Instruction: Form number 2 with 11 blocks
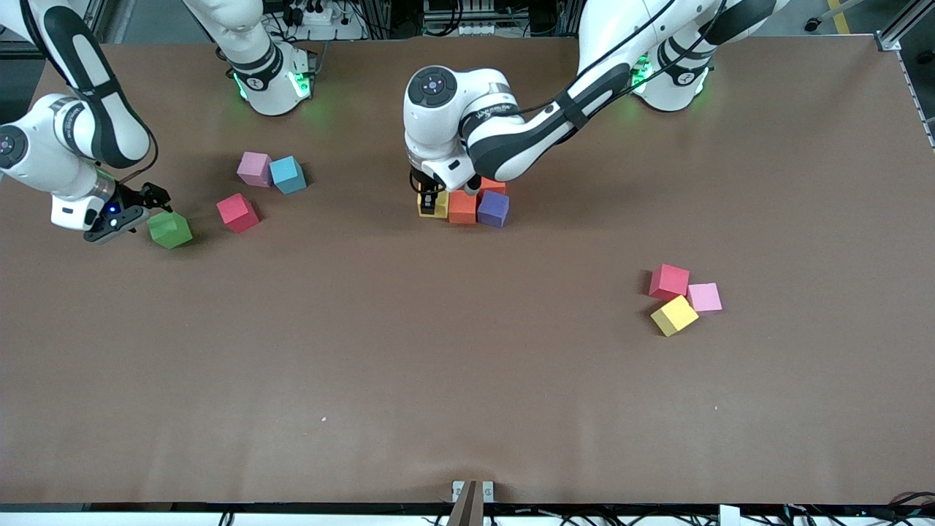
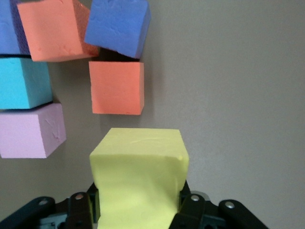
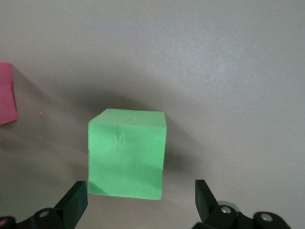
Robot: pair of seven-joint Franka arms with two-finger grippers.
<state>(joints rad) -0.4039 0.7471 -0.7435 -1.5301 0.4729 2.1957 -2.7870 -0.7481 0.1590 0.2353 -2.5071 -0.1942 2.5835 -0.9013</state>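
Two grippers are in view, and we describe each in turn. We find the left gripper raised over the middle of the table, its fingers clamped on a yellow block near a short cluster; the left wrist view confirms the grip, with the yellow block filling the space between the two dark fingers. We see an orange block near the raised yellow one and a purple block just beside that, these two making a row, with a second orange block touching the row on the side farther from the front camera. This cluster is the only assembled part of the number 2 that we can identify. We find the right gripper at the right arm's end of the table, its fingers spread wide and holding nothing, just beside a green block; in the right wrist view the green block sits ahead of the gap between the fingertips, apart from both. We note a red block near the green one, and a pink block touching a blue block farther from the front camera. We note three more blocks grouped toward the left arm's end: red, pink and yellow.
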